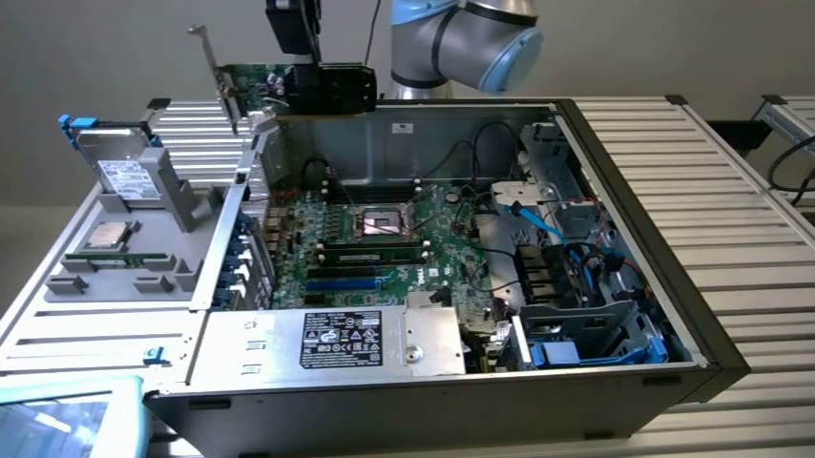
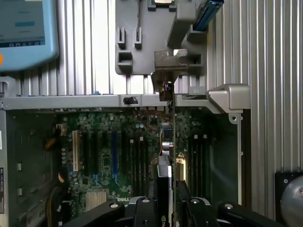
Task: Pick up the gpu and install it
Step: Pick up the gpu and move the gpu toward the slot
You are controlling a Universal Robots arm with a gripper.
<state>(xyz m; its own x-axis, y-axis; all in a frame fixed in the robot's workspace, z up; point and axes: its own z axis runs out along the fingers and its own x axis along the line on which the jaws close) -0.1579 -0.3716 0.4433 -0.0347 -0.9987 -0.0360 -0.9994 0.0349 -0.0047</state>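
The black gripper (image 1: pixel 312 59) is closed on the gpu (image 1: pixel 261 84), a small card with a green board, a black cooler and a thin metal end plate. It hangs over the open grey computer case (image 1: pixel 421 415), above the green main board (image 2: pixel 90 125). The card looks light and stiff but easy to break. I think it is best held by its top edge, away from the tiny parts.

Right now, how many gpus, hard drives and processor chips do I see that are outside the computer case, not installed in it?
gpu: 1, held in the air
hard drive: 1, standing in the grey holder
processor chip: 1, lying on the same holder
Total: 3
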